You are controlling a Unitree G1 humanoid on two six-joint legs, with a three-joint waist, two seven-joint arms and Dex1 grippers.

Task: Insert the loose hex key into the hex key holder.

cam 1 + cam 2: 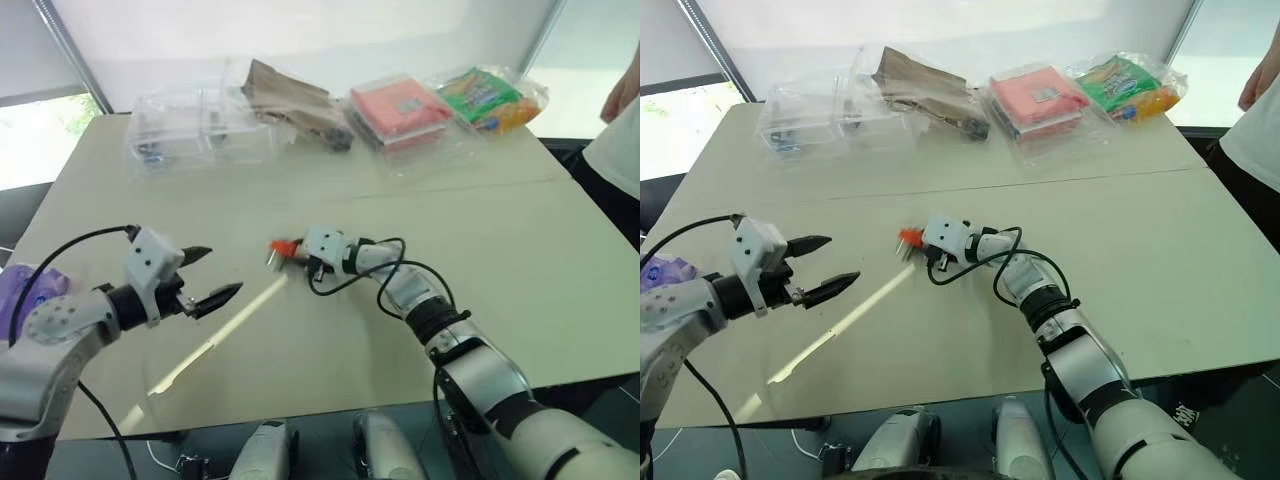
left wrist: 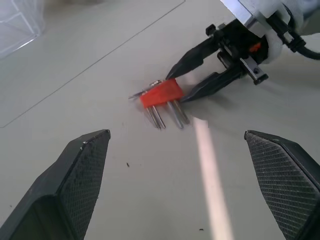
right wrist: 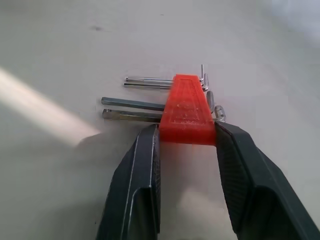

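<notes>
Hex key holder (image 3: pixel 186 109): red-orange block with metal keys protruding, held near the middle of the worktop (image 1: pixel 520 260). Right gripper (image 3: pixel 186 145): fingers pinching the block's near end from both sides. Left gripper (image 1: pixel 212 275): hovering toward the left edge, fingers spread wide, gripping nothing.

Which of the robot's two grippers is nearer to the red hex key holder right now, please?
Right. The right gripper has a finger on either side of the hex key holder; the left gripper hovers open, well apart from it.

Clear boxes (image 1: pixel 190 130), pink packet (image 1: pixel 402 108), perhaps snacks (image 1: pixel 490 97).
</notes>
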